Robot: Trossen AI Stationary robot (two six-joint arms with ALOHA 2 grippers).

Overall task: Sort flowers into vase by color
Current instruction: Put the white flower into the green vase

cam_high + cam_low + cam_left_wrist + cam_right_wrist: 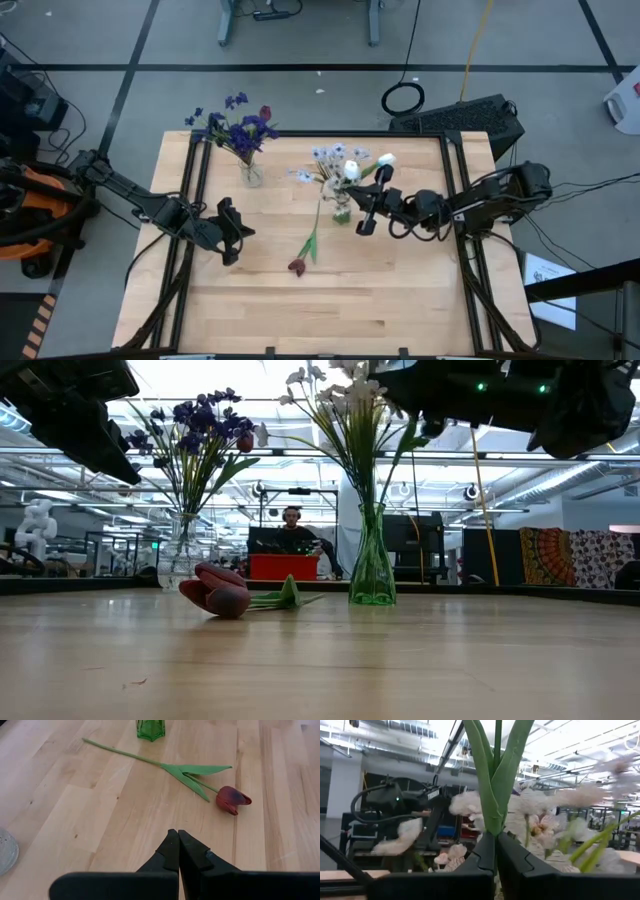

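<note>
In the low view both arms were cut off by the top edge, but both grippers' fingertips showed there. In the right wrist view the pale blossoms were blurred and hard to tell apart.

The right gripper was clenched on a green stem, held above the green vase near the middle of the table. That vase held pale flowers and a white tulip. A clear vase, farther left and toward the far edge, held the purple-blue flowers and one dark red bud.

The left gripper was closed on nothing, hovering over the left part of the table. A dark red tulip lay flat on the wood to its right, apart from its fingertips, its stem running toward the green vase's base.
</note>
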